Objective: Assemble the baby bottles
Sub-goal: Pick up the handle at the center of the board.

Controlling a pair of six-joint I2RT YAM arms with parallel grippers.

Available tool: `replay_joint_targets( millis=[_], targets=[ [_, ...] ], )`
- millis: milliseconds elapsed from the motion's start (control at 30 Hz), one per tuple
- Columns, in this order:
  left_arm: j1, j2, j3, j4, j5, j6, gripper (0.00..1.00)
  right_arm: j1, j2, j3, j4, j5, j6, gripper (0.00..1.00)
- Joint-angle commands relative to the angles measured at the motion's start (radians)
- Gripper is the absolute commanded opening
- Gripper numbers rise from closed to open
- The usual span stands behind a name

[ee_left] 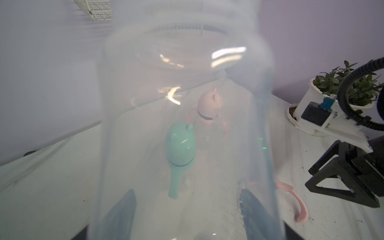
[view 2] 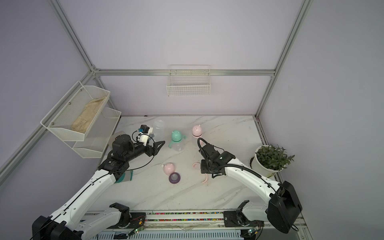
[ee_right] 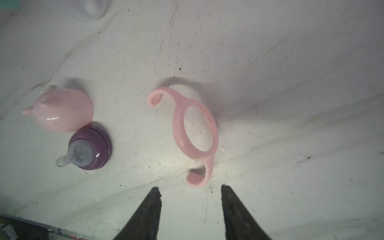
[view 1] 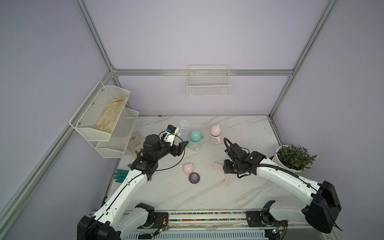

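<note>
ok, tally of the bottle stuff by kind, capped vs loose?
capped bottles: 2, mint bottle and pink bottle
bare bottle: 1
loose cap: 1
loose collar: 1
loose handle ring: 1
total: 6
</note>
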Motion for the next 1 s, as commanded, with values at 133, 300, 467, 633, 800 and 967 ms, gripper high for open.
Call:
replay_joint_targets(
  millis=[133, 300, 467, 633, 800, 967],
  targets=[
    [0.003, -0.031, -0.004, 0.025, -0.009, 0.008, 0.00, 0.003, 0.035, -0.172, 0.170, -0.037, 0.129, 0.44],
    [0.003, -0.048, -0.001, 0.015, -0.005, 0.010, 0.00, 0.002, 0.037, -0.258, 0.302, -0.053, 0.154, 0.39],
    [0.003, -0.053, 0.000, 0.012, -0.001, 0.010, 0.00, 0.002, 0.069, -0.272, 0.353, -0.060, 0.161, 0.37],
    [0.002, -0.044, 0.005, 0.003, 0.011, 0.007, 0.00, 0.002, 0.116, -0.284, 0.406, -0.036, 0.162, 0.29],
    [0.000, -0.027, 0.016, -0.019, 0.024, 0.013, 0.00, 0.003, 0.094, -0.254, 0.320, 0.042, 0.157, 0.16],
    [-0.020, 0.005, 0.066, -0.086, 0.044, 0.030, 0.00, 0.003, -0.031, -0.112, 0.146, 0.145, 0.086, 0.05]
  ],
)
